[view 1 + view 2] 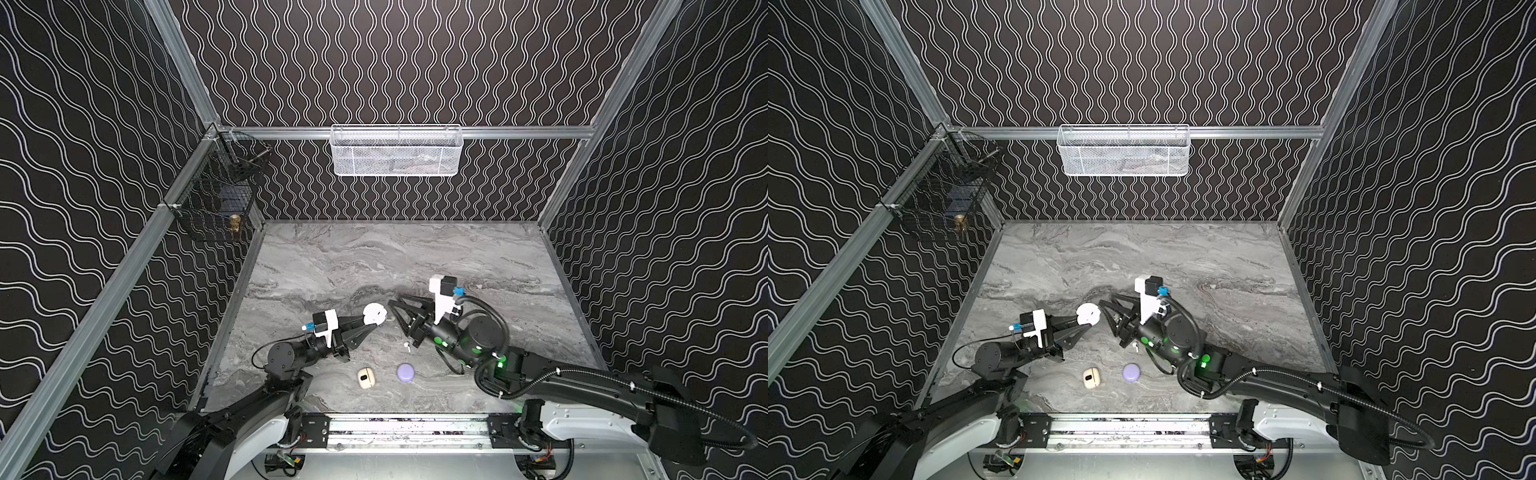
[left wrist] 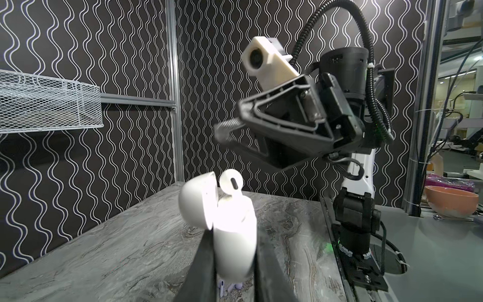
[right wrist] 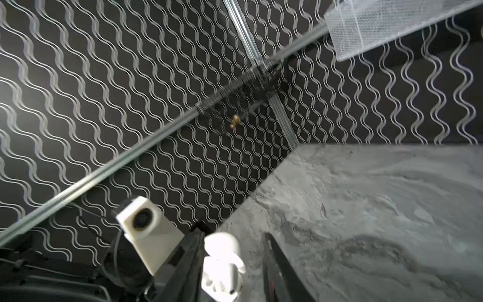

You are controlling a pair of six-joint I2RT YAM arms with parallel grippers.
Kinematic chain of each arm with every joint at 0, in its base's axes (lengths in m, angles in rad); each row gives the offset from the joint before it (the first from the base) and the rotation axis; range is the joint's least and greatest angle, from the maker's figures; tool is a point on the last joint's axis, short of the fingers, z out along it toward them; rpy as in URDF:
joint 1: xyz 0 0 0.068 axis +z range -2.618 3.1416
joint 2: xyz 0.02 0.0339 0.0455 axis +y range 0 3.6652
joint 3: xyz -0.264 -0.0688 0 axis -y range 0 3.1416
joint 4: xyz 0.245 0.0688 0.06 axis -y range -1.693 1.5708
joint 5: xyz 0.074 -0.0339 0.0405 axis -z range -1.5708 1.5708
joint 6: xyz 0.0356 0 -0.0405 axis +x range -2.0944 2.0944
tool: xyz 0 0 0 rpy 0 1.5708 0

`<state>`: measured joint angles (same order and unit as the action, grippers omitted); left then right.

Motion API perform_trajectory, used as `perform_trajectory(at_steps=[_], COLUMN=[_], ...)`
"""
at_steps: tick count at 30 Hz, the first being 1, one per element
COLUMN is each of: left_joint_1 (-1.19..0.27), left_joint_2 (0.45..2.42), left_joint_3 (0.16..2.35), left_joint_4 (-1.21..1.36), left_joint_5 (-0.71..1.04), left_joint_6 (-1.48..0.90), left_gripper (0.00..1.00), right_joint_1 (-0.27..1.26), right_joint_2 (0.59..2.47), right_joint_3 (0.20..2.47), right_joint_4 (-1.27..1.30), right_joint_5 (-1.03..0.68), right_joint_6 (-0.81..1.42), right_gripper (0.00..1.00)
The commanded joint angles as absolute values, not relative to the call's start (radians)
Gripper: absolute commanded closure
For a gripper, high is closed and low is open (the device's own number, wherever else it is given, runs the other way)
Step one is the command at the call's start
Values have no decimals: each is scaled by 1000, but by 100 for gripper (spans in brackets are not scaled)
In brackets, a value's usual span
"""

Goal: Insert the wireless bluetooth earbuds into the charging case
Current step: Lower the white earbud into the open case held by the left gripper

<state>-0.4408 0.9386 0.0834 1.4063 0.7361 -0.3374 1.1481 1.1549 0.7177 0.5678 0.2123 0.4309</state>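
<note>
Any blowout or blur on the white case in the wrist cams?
Left wrist view: white charging case blown out, surface detail gone; right gripper tips motion-blurred. Right wrist view: whole frame smeared, case overexposed too. Both top views: sharp, case shape readable.

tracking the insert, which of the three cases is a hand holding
The white case, gripped by the left hand, lid open; the cream case and lilac case lie loose on the table.
</note>
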Motion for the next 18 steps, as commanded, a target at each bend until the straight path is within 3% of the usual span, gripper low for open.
perform_trajectory(at_steps=[1,18], left_joint_1=[-441,-440], left_joint_2=[936,964], left_joint_3=[91,95], left_joint_4=[1400,1414], left_joint_5=[727,737], left_joint_6=[-325,-326], left_gripper=[100,100], right_joint_1=[1149,1153], right_joint_2=[1198,1217], right_joint_3=[777,787], right_joint_4=[404,416], right_joint_5=[208,121], right_joint_6=[448,390], right_gripper=[66,69])
